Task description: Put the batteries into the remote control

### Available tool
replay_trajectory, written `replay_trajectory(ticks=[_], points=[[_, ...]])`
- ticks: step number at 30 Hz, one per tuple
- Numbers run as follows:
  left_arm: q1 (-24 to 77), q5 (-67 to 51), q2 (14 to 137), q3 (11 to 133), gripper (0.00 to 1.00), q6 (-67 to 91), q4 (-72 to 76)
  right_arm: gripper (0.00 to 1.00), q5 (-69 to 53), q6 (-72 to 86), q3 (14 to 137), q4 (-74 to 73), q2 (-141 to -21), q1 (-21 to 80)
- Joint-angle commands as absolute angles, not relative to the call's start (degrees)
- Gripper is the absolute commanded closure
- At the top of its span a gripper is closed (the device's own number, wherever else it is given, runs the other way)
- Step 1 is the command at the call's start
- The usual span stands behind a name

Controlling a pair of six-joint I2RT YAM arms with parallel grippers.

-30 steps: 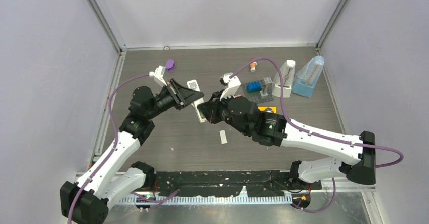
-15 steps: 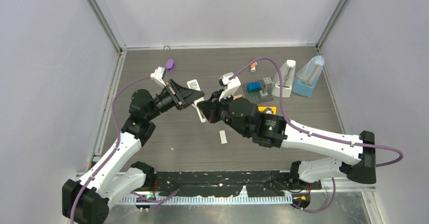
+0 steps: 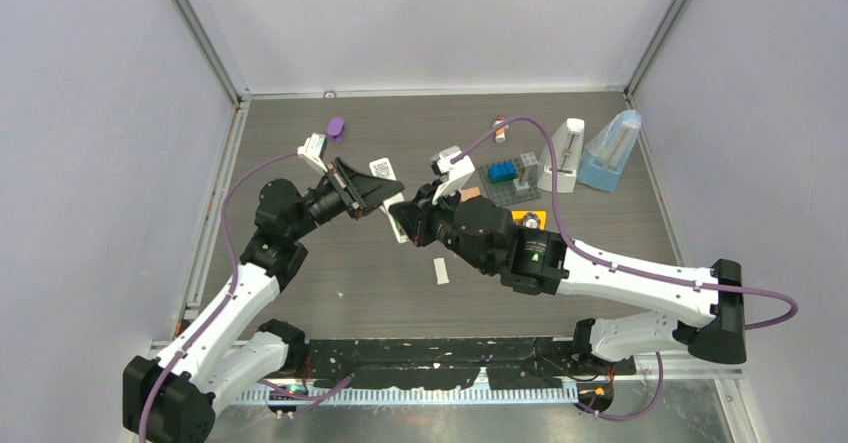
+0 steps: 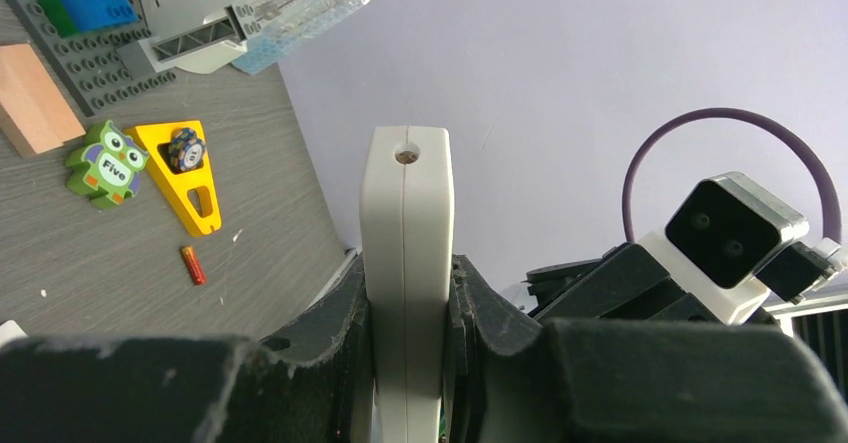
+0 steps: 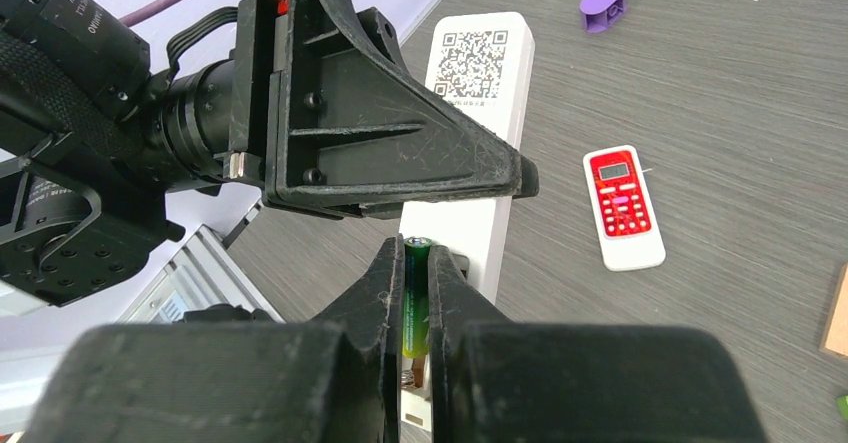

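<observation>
Seating the first cell is judged to be the step in hand. The remote [image 5: 482, 243] is held off the bench [image 3: 360, 263], clamped on edge between the left fingers [image 4: 490, 308], which are closed hard on its two broad faces. Its end with the small hole points toward the left wrist camera.

The green battery [image 5: 416, 298] is pinched lengthwise between the right fingers [image 5: 455, 303], which are closed to the cell's width. It is held just in front of the remote's lower back face, below the code sticker.

Battery bay: mostly hidden behind the right fingers. A metal contact is glimpsed below the cell. Whether the battery touches it, or whether another cell is already seated, cannot be told.

Next move, as judged:
- Cell to be lined up along the bay, with polarity checked.
- One end to be pressed against the spring contact, then the other end tipped in.
- Release only once the cell is seated.
- Left grip to be kept firm against the push.

Risk: the cell pops out or skews if pushed off-axis.

One red-orange battery [image 4: 192, 264] lies on the bench near the yellow wedge [image 4: 190, 178]; the other cells are not picked out.

Other containers: the contents of the clear blue box [image 3: 612, 148] cannot be made out. The grey stud plate [image 4: 95, 58] carries a blue brick [image 4: 85, 5].
</observation>
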State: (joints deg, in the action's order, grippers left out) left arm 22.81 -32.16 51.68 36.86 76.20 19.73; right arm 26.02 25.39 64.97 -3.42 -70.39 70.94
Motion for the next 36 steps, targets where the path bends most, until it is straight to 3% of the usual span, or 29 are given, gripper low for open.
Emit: replay_trajectory(ticks=[1, 14, 27, 36], points=[[22.85, -31.27, 49.23, 36.65, 1.00, 79.15, 28.48, 0.92, 24.95, 24.39, 63.16, -2.36, -69.05, 71.88], [22.85, -30.74, 48.78, 36.95, 1.00, 79.46, 30.07, 0.89, 22.71, 21.24, 61.61, -0.44, -68.77, 73.08], [22.85, -29.39, 46.81, 37.01, 1.00, 76.23, 29.45, 0.91, 26.55, 31.80, 75.23, -19.86, -75.40, 72.97], [22.85, -29.80, 47.55, 36.14, 1.00, 82.55, 32.45, 0.90, 24.82, 27.73, 66.18, -7.74, -72.64, 72.95]])
